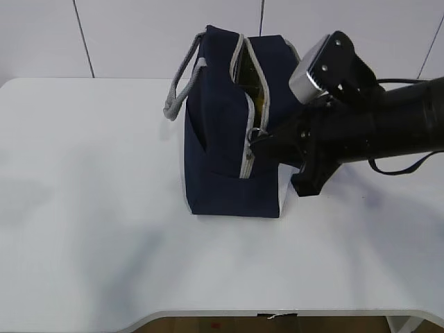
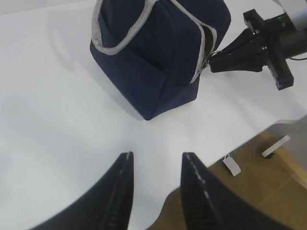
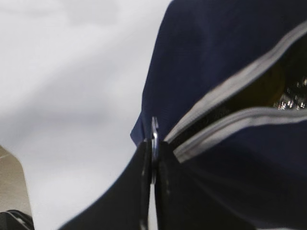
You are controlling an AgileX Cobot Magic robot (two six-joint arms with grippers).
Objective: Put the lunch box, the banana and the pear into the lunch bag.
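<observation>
Right claw (image 3: 152,165): pinched tight on the ring pull (image 3: 154,139), at the bag's zipper end.
Left claw (image 2: 156,165): part open, empty, over bare table (image 1: 90,208).
Bag (image 1: 218,146): one, upright, mid-table, zipper gaping, something yellow inside.
Handles (image 1: 182,83): grey, two, one flopped left, one on the right.

Navy lunch bag (image 1: 222,149) stands upright on the table, zipper partly open.

Matt navy cloth lunch bag (image 1: 222,159)

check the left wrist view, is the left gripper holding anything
No, the left gripper hangs open over the bare table, apart from the lunch bag.
</observation>
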